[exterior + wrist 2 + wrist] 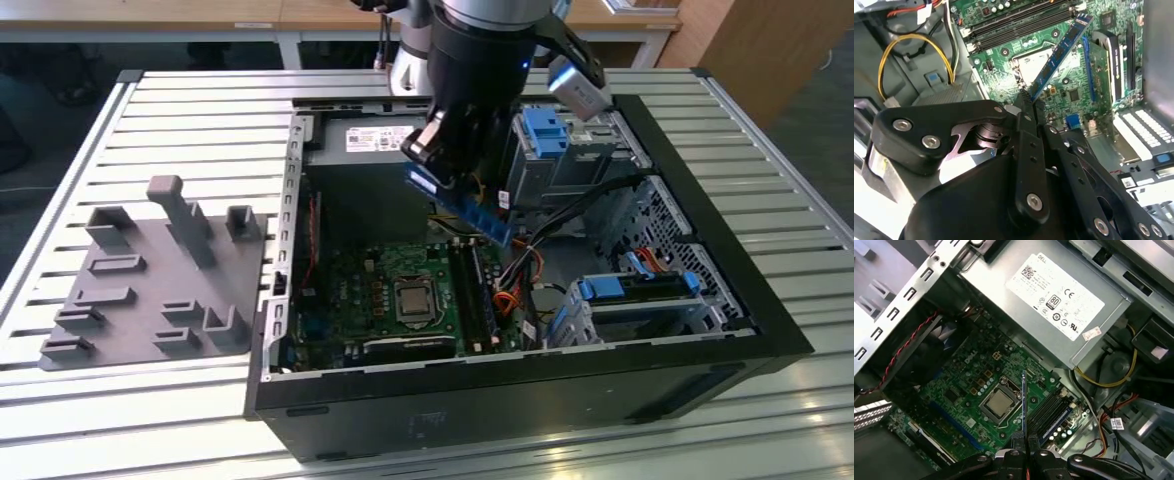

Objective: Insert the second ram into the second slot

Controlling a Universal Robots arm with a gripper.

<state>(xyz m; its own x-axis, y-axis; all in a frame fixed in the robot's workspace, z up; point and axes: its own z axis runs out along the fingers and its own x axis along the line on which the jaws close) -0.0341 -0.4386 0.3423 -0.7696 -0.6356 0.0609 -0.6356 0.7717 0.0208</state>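
Observation:
My gripper [447,180] is shut on the middle part of the second ram [481,215], a thin blue stick held tilted in the air above the green motherboard [360,300] inside the open computer case [747,310]. In the second wrist view the second ram [1061,52] juts out from the gripper [1025,103] over the board, its far end close to the long dark ram slots [1019,25]. The first wrist view has the ram [1024,400] edge-on above the gripper [1025,442], beside the ram slots [1051,412] and apart from them. The slots [477,295] lie just below the stick.
A processor socket [999,402] sits beside the slots. The silver power supply [1054,300] fills the case's far end. Blue drive bays [550,130] and loose cables [514,290] crowd the exterior view's right. A grey holder block [147,280] stands on the slatted table.

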